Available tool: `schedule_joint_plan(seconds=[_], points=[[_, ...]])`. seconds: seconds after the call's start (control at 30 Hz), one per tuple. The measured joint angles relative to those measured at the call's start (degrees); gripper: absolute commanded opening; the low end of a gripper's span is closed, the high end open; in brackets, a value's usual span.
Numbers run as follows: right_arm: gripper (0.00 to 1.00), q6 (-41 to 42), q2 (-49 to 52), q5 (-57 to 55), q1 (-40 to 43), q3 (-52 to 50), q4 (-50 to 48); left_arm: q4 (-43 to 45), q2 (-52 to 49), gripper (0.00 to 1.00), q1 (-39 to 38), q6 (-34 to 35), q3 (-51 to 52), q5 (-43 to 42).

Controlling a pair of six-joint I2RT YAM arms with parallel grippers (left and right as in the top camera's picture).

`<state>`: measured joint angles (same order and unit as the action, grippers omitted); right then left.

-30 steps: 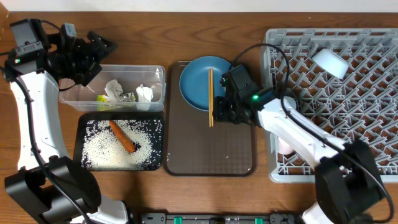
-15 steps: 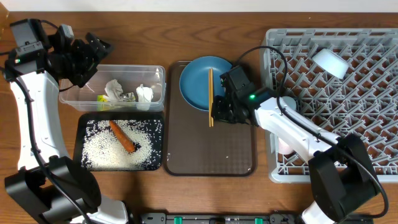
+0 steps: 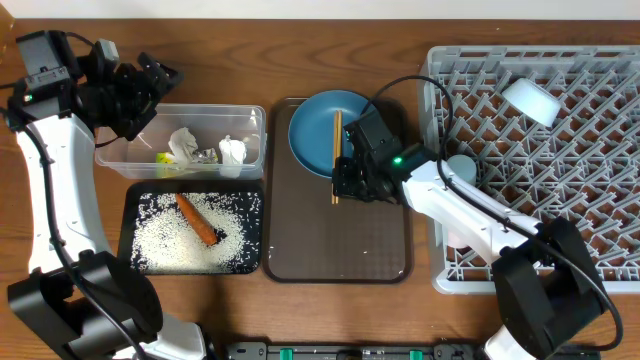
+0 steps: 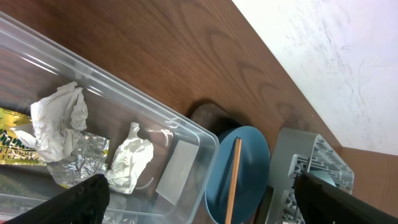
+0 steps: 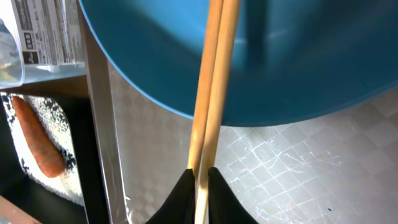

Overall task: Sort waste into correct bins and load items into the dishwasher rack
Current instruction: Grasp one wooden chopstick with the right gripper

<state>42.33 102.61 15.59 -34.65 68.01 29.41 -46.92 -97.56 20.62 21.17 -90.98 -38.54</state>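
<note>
Right gripper [image 5: 199, 186] has just clamped the 2 chopsticks [image 3: 337, 150] at their near end, lying across blue plate [image 3: 315, 120], probably not lifted; rack [image 3: 600, 150] load next. Left gripper [image 3: 150, 85] released, far left.

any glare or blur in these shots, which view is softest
Overhead: evenly lit and sharp, no strong glare. Left wrist: bright streaks of glare along the clear tub rim; its fingers are dark blurs at the bottom corners. Right wrist: softest, very close on the chopsticks, with glints off the scratched tray.
</note>
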Motion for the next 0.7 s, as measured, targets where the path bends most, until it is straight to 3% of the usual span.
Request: schedule_joint_plan(seconds=[0.7], points=[[0.19,2.3,0.0,-1.5,-1.5,0.0,0.7,0.0,0.0,0.96,0.0,0.0,0.0,0.0]])
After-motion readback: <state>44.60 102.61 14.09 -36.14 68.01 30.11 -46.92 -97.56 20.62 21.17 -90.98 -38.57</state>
